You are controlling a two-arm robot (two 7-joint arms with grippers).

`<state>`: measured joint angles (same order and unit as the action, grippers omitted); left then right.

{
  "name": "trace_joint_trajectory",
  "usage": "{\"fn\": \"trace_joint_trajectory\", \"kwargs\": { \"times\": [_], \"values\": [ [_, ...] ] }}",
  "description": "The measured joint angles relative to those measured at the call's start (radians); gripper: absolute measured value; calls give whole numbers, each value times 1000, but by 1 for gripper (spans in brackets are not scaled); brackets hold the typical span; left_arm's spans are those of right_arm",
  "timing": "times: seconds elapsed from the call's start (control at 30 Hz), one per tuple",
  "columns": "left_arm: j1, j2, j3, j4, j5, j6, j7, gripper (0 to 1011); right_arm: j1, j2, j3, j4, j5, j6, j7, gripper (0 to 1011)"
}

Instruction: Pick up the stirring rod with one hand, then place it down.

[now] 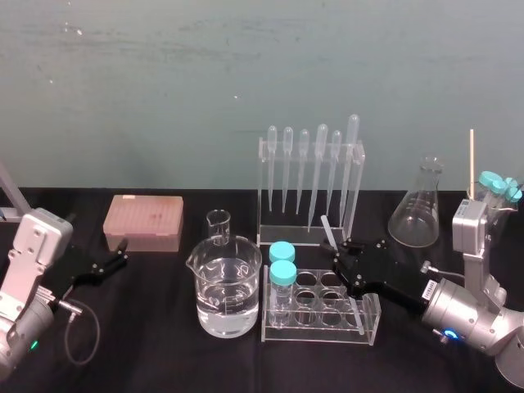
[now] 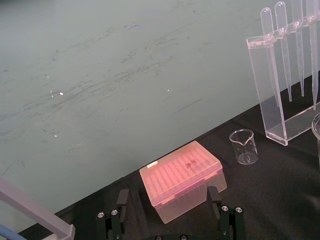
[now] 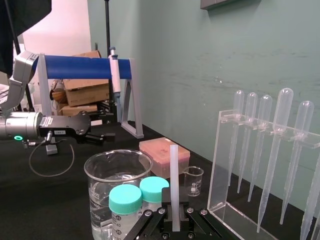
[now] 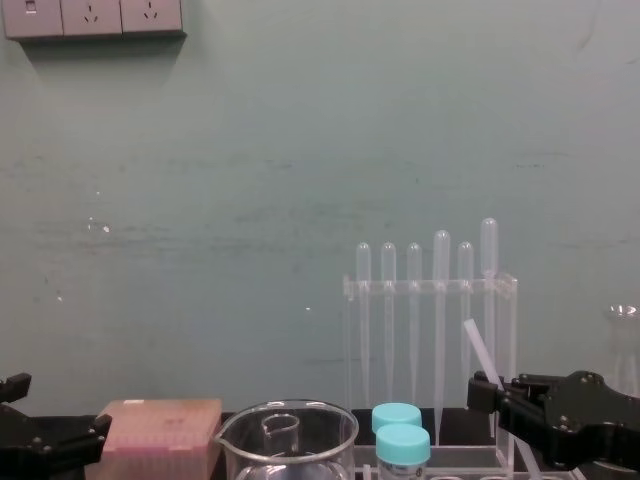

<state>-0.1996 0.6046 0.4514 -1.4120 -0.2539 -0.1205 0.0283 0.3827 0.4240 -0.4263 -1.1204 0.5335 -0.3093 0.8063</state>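
- Head view: the stirring rod (image 1: 328, 232) is seen clamped in the right gripper (image 1: 339, 257), its lower end in the test-tube rack (image 1: 370, 315), just in front of the pipette stand (image 1: 311, 192) and tilted a little.
- In the right wrist view the fingers (image 3: 156, 221) are shown clenched on the rod's upper part, with only a little of its length standing free above them.
- The left gripper (image 1: 121, 254) is parked low beside the pink box (image 1: 143, 223), its fingers spread and holding nothing.
- The rod is judged light, stiff, smooth and probably brittle. With so high a hold, slipping or swivelling may be expected.
- For setting down, a bare patch of table (image 1: 147, 344) is to be preferred, with the rod laid nearly flat before release so that knocks against the glassware are avoided.
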Motion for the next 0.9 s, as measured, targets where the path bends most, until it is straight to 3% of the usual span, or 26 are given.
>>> {"fn": "trace_joint_trajectory", "kwargs": {
  "times": [0.13, 0.27, 0.9],
  "values": [
    [0, 0, 0, 0, 0, 0, 0, 1000, 0, 0, 0, 0, 0, -1, 0, 70],
    [0, 0, 0, 0, 0, 0, 0, 1000, -1, 0, 1, -1, 0, -2, 1, 161],
    [0, 0, 0, 0, 0, 0, 0, 1000, -1, 0, 1, -2, 1, -4, 1, 784]
  ]
}}
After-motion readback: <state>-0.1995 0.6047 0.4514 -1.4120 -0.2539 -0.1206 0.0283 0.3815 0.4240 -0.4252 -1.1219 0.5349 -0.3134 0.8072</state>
